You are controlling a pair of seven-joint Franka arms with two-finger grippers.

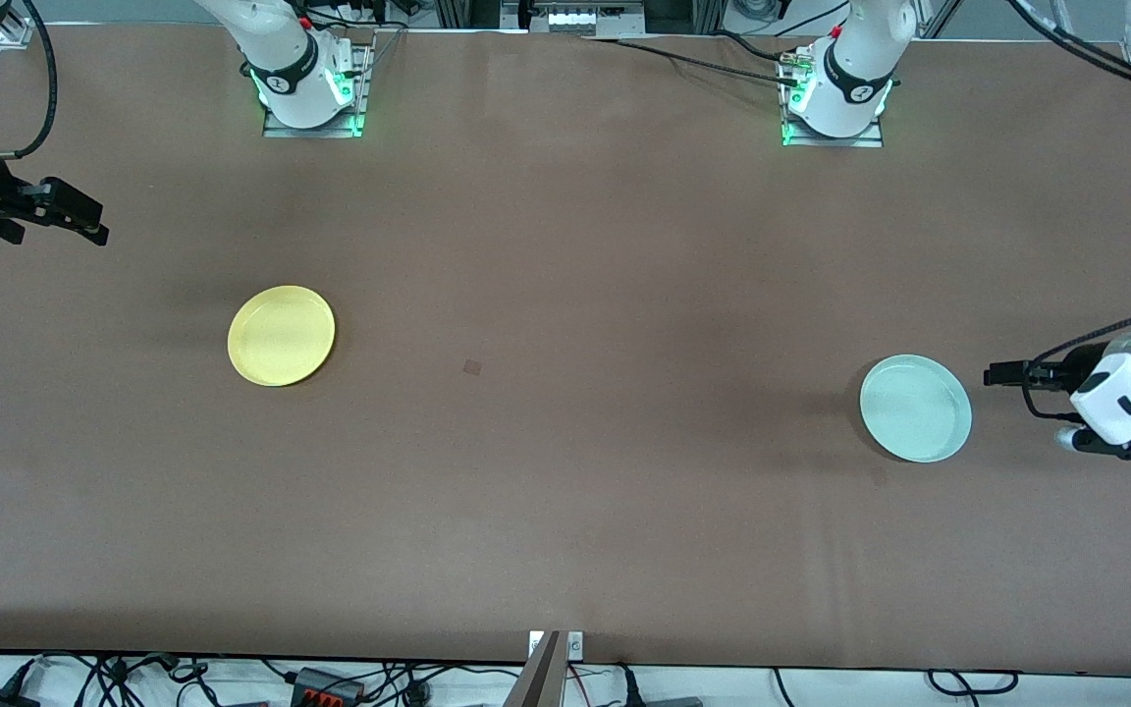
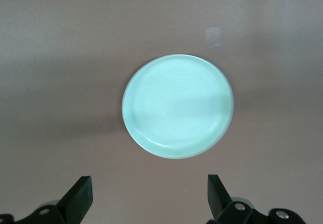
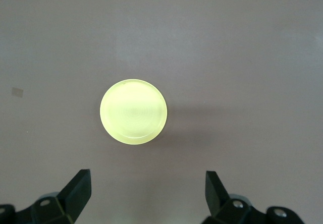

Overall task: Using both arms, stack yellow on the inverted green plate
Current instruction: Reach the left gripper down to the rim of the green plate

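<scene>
While nothing is yet gripped, you have these items on the brown table (image 1: pixel 565 471).

Item 1: yellow plate (image 1: pixel 281 336), lying flat near the right arm's end, rim up. It is well apart from item 2, so each arm has its own plate within reach.

Item 2: green plate (image 1: pixel 916 407), lying flat near the left arm's end, a little nearer the front camera than the yellow plate. It looks hollow side up, not yet inverted, though the pale glaze makes this hard to confirm.

Item 3: left tool (image 2: pixel 149 199), empty, fingers spread wide, poised just beside the green plate, likely lined up to take its rim for the flip.

Item 4: right tool (image 3: pixel 147 193), empty, fingers spread wide, off toward the table edge, well away from the yellow plate and aimed at it.
</scene>
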